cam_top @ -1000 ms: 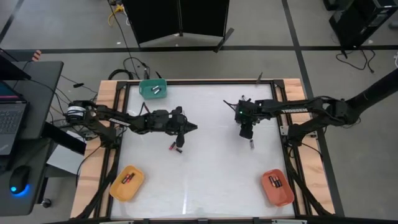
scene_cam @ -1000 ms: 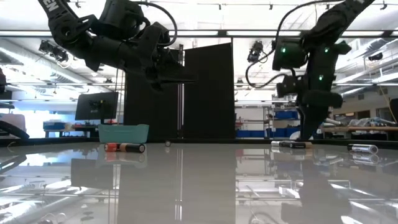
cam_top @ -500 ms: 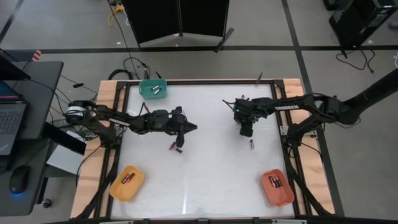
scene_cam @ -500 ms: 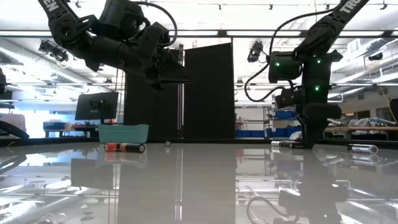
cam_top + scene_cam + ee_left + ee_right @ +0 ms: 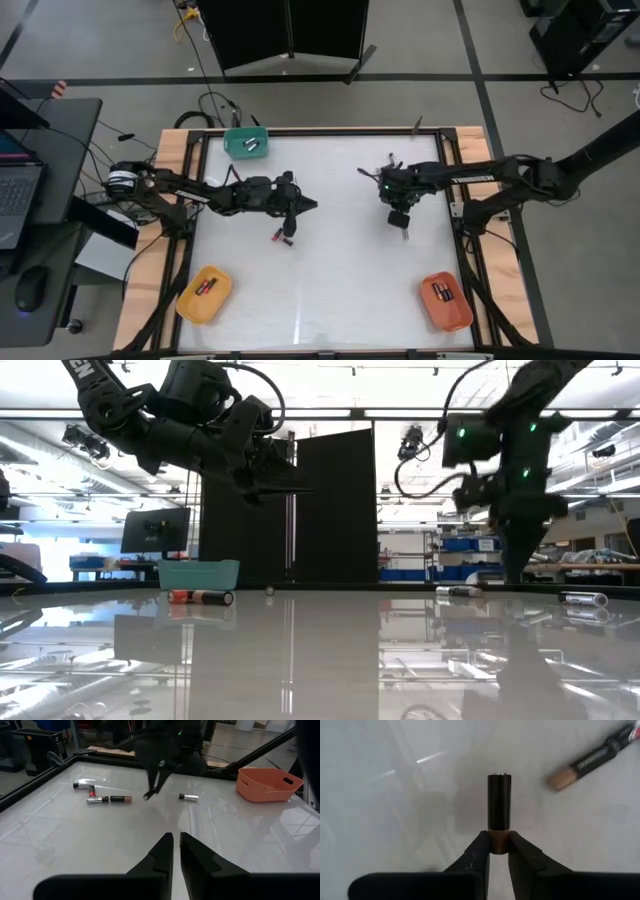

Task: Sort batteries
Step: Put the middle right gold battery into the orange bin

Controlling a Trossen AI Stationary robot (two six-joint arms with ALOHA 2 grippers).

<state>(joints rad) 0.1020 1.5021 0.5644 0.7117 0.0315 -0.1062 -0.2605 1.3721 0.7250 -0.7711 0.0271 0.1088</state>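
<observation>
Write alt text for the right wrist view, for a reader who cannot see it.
The right gripper pinches the copper-coloured end of a black battery, which sticks out ahead of the fingers over the white table. Another battery, dark with a tan tip, lies on the table off to one side.

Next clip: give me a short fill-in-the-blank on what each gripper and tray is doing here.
1. The right gripper is shut on a ____.
2. The left gripper holds ____.
3. The green tray sits near the ____ arm's side of the table.
4. The battery in the right gripper's fingers has a ____ body.

Missing words: battery; nothing; left; black
</observation>
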